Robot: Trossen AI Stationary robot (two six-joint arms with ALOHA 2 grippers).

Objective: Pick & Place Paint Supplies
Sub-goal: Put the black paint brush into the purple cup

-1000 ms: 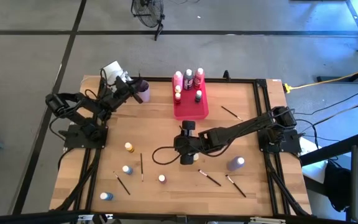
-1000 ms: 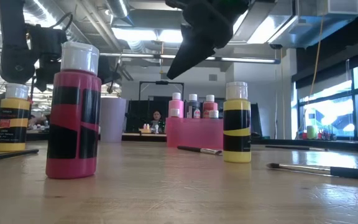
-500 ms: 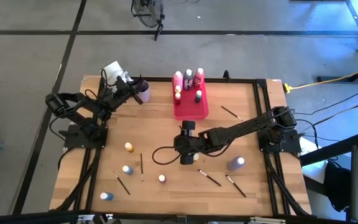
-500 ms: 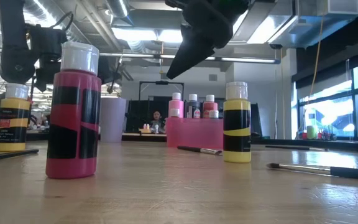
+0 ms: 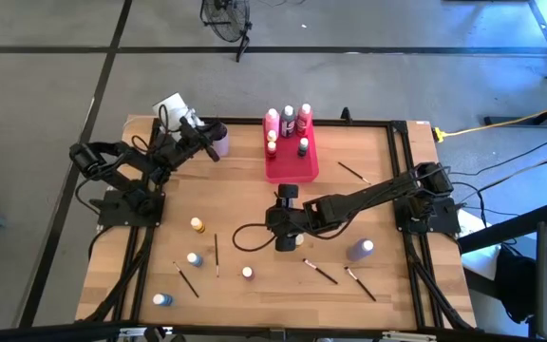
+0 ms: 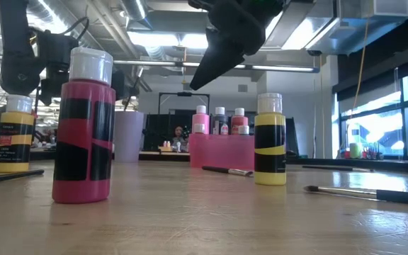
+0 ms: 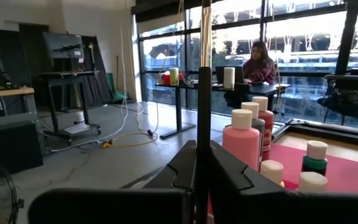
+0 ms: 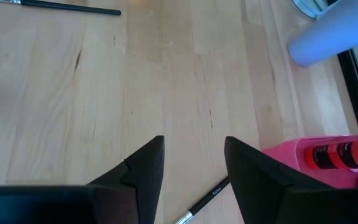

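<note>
The left gripper (image 7: 202, 163), pinching an upright brush (image 7: 204, 81) above the cup (image 5: 219, 139), should release it straight down, while the right gripper (image 8: 193, 163) hovers spread mid-counter.

Lighting: lying even and bright across the bench (image 5: 254, 204) in the high view, casting only faint, short shadows. Backlighting: streaming from ceiling strip lights (image 6: 154, 39) and windows (image 6: 374, 120) in the low view, silhouetting the arm overhead. Glaring through glazed walls (image 7: 272, 37) in the left wrist view. Blurring: softening the nearest red bottle (image 6: 83, 127) and foreground claw fingers (image 8: 145, 171).
</note>
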